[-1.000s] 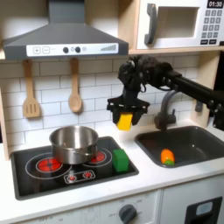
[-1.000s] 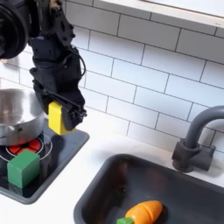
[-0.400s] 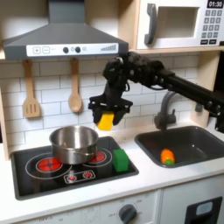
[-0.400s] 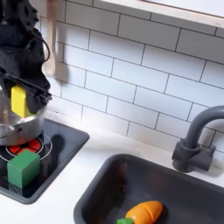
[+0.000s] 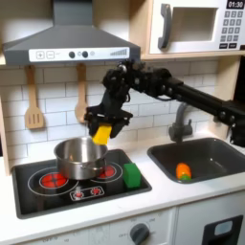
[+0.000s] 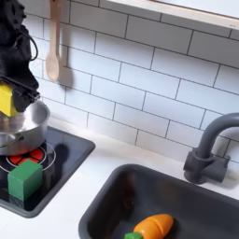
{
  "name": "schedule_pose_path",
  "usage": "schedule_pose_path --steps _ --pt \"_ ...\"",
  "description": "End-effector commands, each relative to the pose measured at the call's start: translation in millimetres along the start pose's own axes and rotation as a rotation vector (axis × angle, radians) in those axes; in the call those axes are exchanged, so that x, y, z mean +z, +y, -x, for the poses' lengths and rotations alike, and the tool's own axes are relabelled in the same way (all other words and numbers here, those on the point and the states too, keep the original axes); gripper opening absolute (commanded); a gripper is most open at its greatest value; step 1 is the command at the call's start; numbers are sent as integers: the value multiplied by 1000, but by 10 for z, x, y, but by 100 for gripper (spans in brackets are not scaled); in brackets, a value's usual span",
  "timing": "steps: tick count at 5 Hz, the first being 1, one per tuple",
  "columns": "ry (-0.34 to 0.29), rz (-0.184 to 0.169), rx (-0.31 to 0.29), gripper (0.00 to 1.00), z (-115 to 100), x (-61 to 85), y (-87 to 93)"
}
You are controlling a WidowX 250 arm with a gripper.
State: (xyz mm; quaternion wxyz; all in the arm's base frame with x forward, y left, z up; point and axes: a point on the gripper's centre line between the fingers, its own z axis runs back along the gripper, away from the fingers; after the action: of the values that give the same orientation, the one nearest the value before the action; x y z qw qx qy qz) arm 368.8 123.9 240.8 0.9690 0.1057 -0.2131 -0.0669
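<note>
While the black arm stretches in from the first exterior view's right, its claw (image 5: 102,127) hangs above the silver pot (image 5: 80,156), pinching a yellow block (image 5: 101,134) between its fingers. In the second exterior view the yellow block (image 6: 6,99) sits at the left edge, just above the rim of the pot (image 6: 21,126), with the dark claw above it partly cut off by the frame. The pot stands on the black stovetop (image 5: 57,187), between the two burners. A green block (image 5: 131,175) rests on the stovetop to the pot's right in the first exterior view, clear of the pot. An orange carrot (image 5: 182,171) lies in the dark sink (image 5: 206,153), well apart from the claw, below the grey faucet (image 5: 180,120). Two wooden utensils (image 5: 34,100) hang on the white tiled wall behind the stove, under the range hood (image 5: 67,38)
</note>
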Motion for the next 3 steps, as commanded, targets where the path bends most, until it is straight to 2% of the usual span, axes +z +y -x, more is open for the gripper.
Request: schedule_pose_path --steps 1,2,3 --pt "-5 -49 25 0 -28 -170 181" --pt "9 -51 48 0 10 -273 247" --pt "0 -52 52 0 -2 -283 287"
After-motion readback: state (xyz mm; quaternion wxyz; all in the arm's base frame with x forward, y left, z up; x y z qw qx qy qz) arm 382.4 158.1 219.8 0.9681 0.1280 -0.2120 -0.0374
